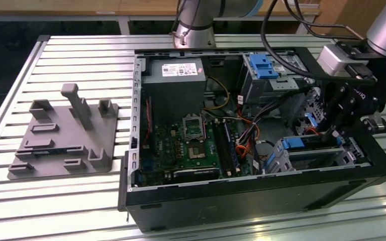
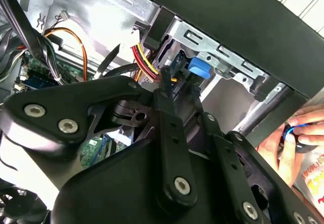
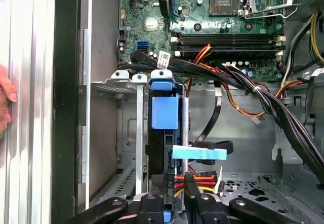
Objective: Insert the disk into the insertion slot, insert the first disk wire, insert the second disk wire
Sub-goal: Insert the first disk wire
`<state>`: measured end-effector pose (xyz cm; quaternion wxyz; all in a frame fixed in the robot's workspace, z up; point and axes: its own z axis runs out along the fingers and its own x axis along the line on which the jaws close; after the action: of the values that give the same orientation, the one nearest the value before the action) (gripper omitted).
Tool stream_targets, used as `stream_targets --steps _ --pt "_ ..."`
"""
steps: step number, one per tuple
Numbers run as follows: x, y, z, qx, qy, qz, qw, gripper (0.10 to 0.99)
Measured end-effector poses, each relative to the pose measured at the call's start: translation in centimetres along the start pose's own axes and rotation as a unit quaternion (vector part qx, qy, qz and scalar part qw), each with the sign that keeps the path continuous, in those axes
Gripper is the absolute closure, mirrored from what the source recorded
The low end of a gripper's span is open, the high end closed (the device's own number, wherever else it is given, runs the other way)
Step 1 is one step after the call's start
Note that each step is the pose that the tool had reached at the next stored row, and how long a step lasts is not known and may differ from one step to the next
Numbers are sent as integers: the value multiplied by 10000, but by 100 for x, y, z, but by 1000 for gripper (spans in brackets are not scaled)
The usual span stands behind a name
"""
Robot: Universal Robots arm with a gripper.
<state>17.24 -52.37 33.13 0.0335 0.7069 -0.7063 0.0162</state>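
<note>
The disk (image 3: 164,110), framed by its blue carrier, sits edge-on inside the grey metal insertion slot (image 3: 121,82). In the exterior view the disk (image 1: 293,144) rests in the slot (image 1: 317,159) at the case's near right corner. My gripper (image 1: 325,131) reaches down into the case right behind the disk. In both wrist views the gripper (image 3: 174,192) (image 2: 166,79) is shut on the plug of a disk wire (image 3: 200,182) with red, yellow and black strands (image 2: 144,64), held close to the disk's end. A cable with a light blue tab (image 3: 200,154) lies beside it.
A taller bay with a blue latch (image 1: 263,65) and a grey power supply (image 1: 173,70) stand at the back of the case. Wire bundles (image 3: 263,97) cross over the motherboard (image 1: 193,145). A grey fixture (image 1: 59,135) sits at the exterior view's left. A person's hand (image 2: 291,140) rests outside the case wall.
</note>
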Motion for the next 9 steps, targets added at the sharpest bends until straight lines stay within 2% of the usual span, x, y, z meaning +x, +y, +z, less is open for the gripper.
stream_targets --steps 5,9 --pt "-14 4 -162 0 17 1 10000 784" --pt "-51 6 -266 0 125 5 9999 784"
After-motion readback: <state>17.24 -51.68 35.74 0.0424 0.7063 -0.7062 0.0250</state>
